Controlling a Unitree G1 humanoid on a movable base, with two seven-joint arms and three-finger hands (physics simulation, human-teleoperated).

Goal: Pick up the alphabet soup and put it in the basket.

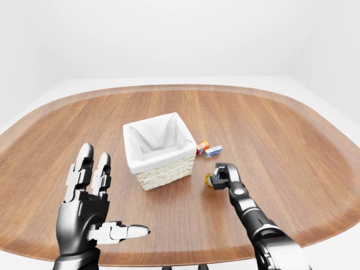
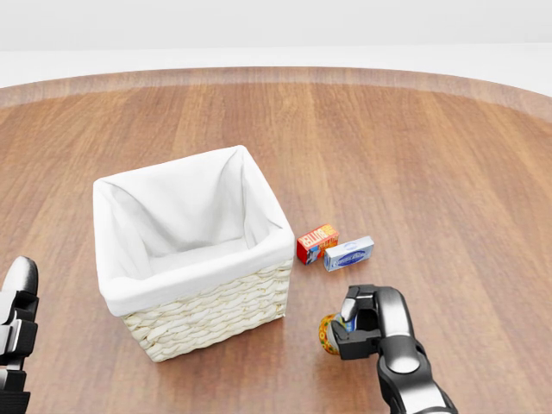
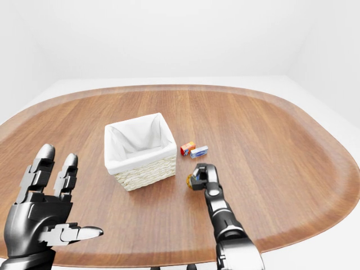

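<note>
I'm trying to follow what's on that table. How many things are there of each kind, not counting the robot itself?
Baskets: 1, the white-lined basket.
Small boxes: 2, an orange box and a blue box.
Cans: 1, the soup can, partly hidden at the right hand.
Total: 4.

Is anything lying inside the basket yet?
No: in the head view the basket shows only its white liner, and the alphabet soup is at the right hand.
</note>
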